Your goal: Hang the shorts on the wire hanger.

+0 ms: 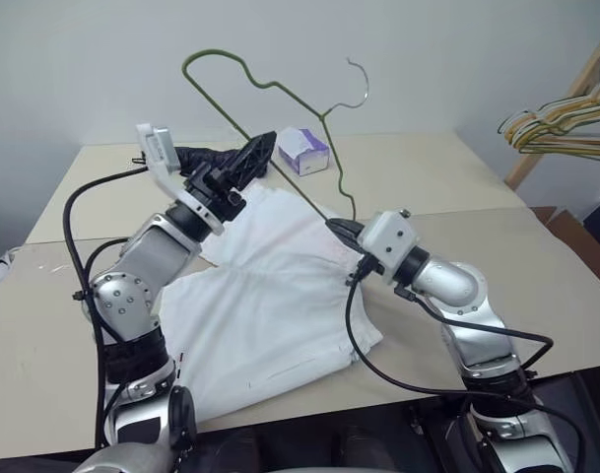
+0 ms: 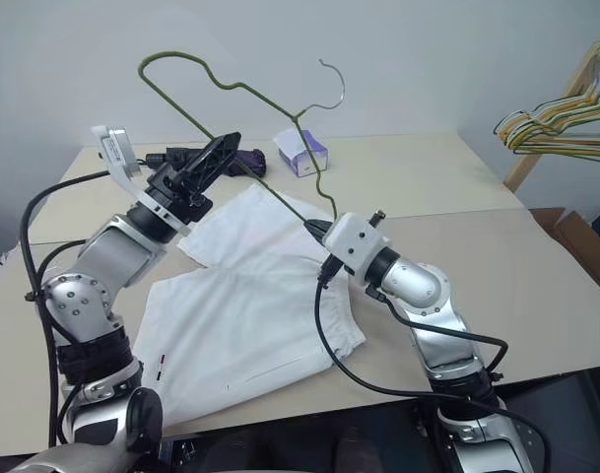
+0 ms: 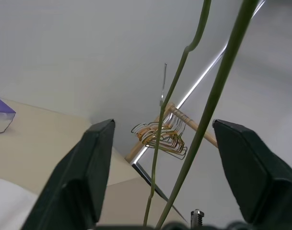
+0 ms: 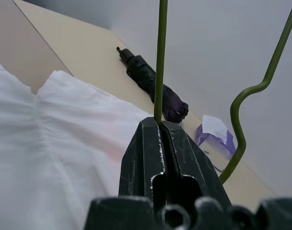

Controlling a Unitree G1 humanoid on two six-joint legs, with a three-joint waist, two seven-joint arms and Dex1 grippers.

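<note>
The right gripper (image 4: 160, 125) is clenched on the wire hanger (image 1: 280, 91), holding it tilted in the air above the table (image 1: 497, 246) (the free shoulder end is uppermost). The left gripper (image 3: 160, 163) is spread, its fingers (image 3: 88, 167) on either side of the hanger's wire without touching it. The shorts (image 1: 270, 305) lie flat on the table beneath both arms, near a dark folded umbrella (image 4: 153, 86) and a purple tissue box (image 1: 303, 150).

Right gripper (image 2: 317, 229) pinches the wire hanger (image 2: 242, 89) tilted over the shorts (image 2: 245, 315); left gripper (image 2: 221, 150) beside it — jaws apart.
</note>
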